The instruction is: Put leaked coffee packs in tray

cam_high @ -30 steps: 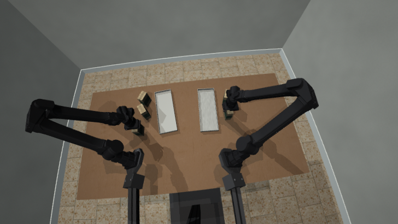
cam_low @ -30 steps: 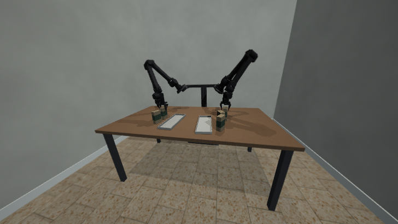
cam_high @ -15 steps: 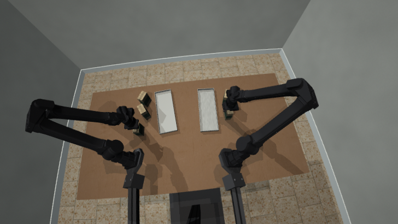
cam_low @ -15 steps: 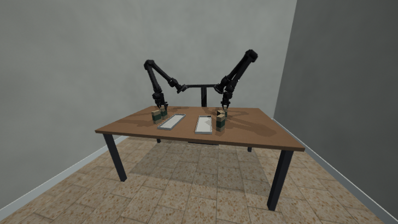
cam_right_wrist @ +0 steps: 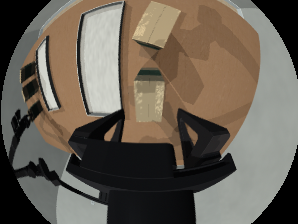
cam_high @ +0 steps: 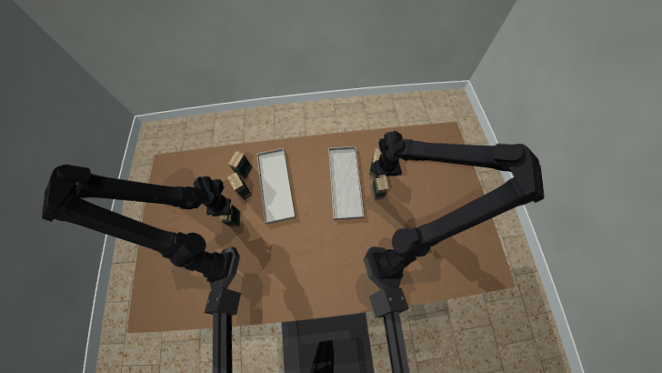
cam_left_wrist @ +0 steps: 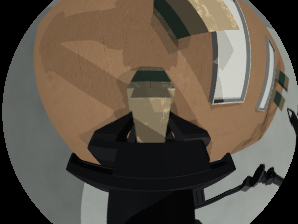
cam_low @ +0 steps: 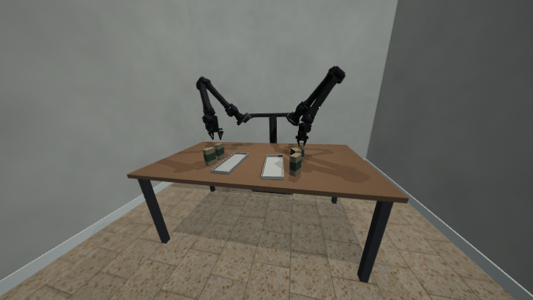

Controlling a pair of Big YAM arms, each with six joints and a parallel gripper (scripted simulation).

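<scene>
Left wrist: left gripper clamped on pack, bench contact unclear | right gripper apart | likely light; softness unproven; squeeze big flat sides gently, mid-height

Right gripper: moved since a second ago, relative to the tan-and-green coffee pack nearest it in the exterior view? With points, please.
Yes, up: the right gripper (cam_high: pixel 388 172) (cam_low: pixel 216 138) (cam_right_wrist: pixel 151 112) shows clear above that pack (cam_high: pixel 380 185) (cam_low: pixel 219 151) (cam_right_wrist: pixel 149 102), instead of at its top.
</scene>
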